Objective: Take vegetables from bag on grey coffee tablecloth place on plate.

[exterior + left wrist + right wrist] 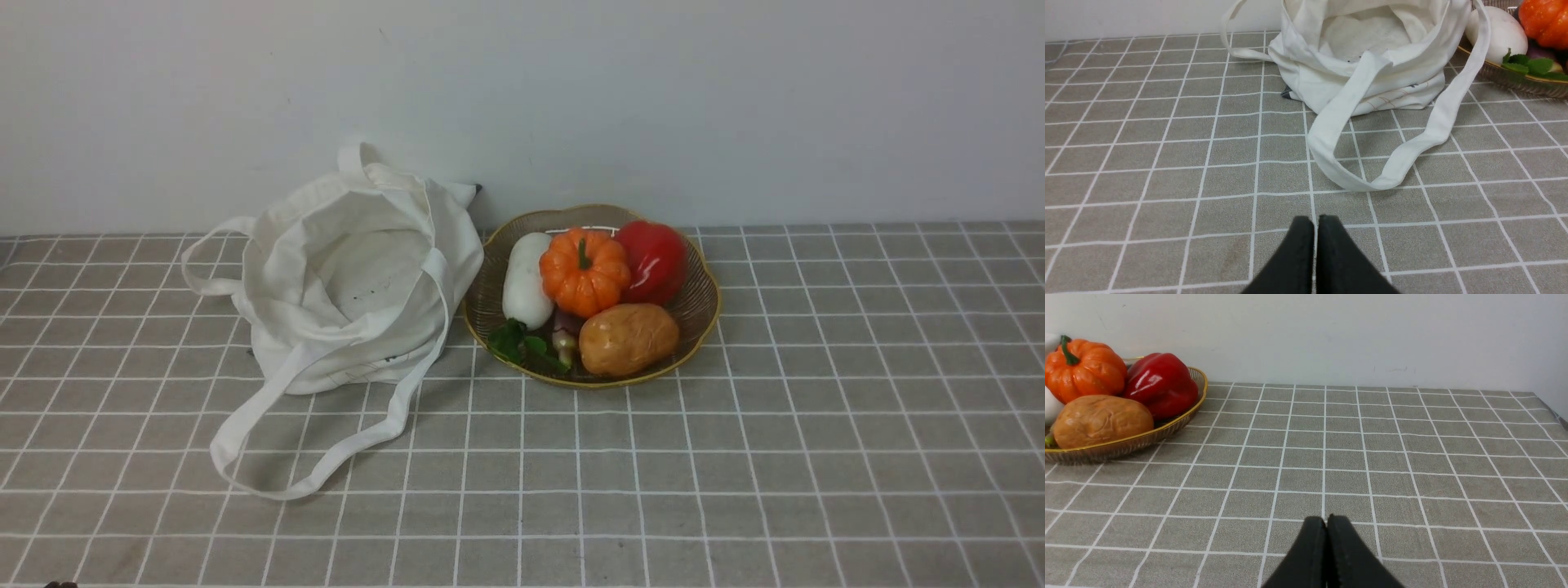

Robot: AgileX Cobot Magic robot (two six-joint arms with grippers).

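- Left gripper (pixel 1316 220): jaws closed, nothing in them.
- Right gripper (pixel 1327 520): same, closed on nothing.
- Both over grey gridded cloth (pixel 522 490).
- Orange pumpkin (pixel 584 272): on plate (pixel 707 333), between white vegetable (pixel 526 282) and red pepper (pixel 653 261).
- White bag (pixel 363 269): left of plate, mouth open.

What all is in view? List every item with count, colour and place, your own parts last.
bag: one, white, left of the plate
plate: one, brown with gold rim, on the cloth
pumpkin: one, orange, on the plate
pepper: one, red, plate's right side
potato: one, tan, plate's near side
white item: one, plate's left side
leafy greens: count unclear, green, plate's near-left edge
tablecloth: one, grey, white grid, beneath
wall: one, pale, behind
tools: two, black, left and right, both shut
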